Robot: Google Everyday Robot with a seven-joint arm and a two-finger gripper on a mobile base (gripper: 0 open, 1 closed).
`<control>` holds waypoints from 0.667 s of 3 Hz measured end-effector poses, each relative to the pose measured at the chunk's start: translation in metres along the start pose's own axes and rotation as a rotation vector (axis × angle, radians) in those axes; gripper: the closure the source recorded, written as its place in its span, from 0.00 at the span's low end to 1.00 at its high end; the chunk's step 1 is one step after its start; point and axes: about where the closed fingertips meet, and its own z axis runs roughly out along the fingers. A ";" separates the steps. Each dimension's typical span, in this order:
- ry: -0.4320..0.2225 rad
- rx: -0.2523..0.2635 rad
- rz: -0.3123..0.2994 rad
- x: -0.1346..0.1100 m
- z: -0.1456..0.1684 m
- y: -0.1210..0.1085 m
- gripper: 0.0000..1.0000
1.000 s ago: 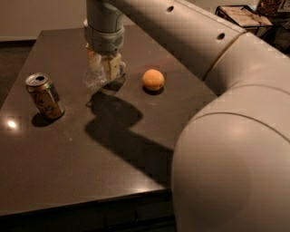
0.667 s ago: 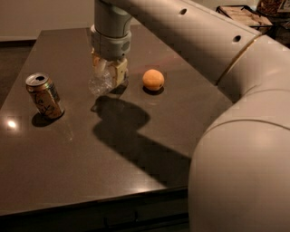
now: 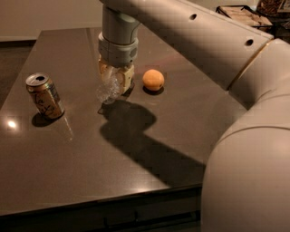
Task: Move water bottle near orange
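The clear crinkled water bottle (image 3: 108,89) is held in my gripper (image 3: 116,79), tilted, with its lower end hanging down to the left just above the dark table (image 3: 81,149). The gripper's tan fingers (image 3: 128,76) are shut on the bottle's upper part. The orange (image 3: 153,79) sits on the table just to the right of the gripper, a short gap away. The bottle's cap and label are hidden by the fingers.
A gold-tan soda can (image 3: 44,95) stands at the left of the table. My large white arm (image 3: 244,113) fills the right side of the view. A cluttered shelf (image 3: 244,13) shows at the far upper right.
My gripper has moved to the right with the water bottle, closer to the orange. The can and the orange have not moved.
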 end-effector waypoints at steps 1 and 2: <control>0.001 -0.015 -0.005 0.001 0.007 0.008 0.82; 0.007 -0.030 -0.001 0.005 0.013 0.013 0.59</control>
